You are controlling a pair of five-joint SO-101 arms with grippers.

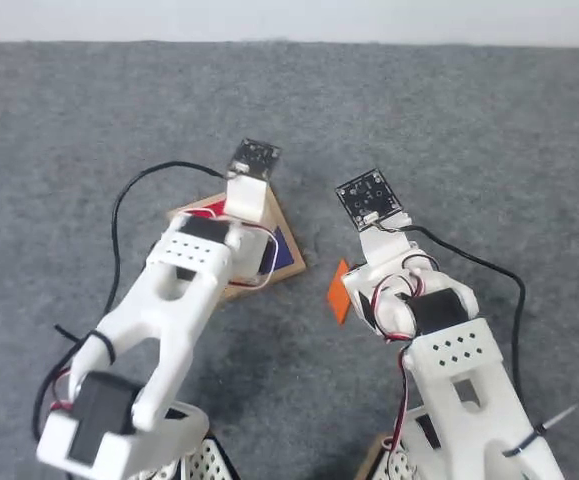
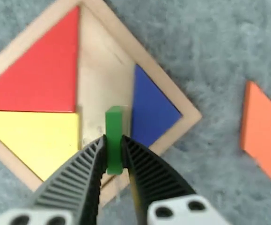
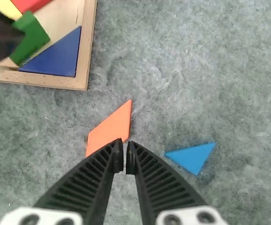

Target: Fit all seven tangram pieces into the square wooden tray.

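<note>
While the left gripper (image 2: 113,152) clamps the green piece (image 2: 113,123) on edge above the bare centre of the tray (image 2: 187,120), we judge it light, rigid, smooth wood, best pinched across its flat faces; the right gripper (image 3: 125,151) hangs closed, empty.

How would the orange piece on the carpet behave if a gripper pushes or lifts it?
The orange piece looks flat and stiff, so it probably will not bend or roll. On the fuzzy carpet it likely drags rather than slides.
</note>
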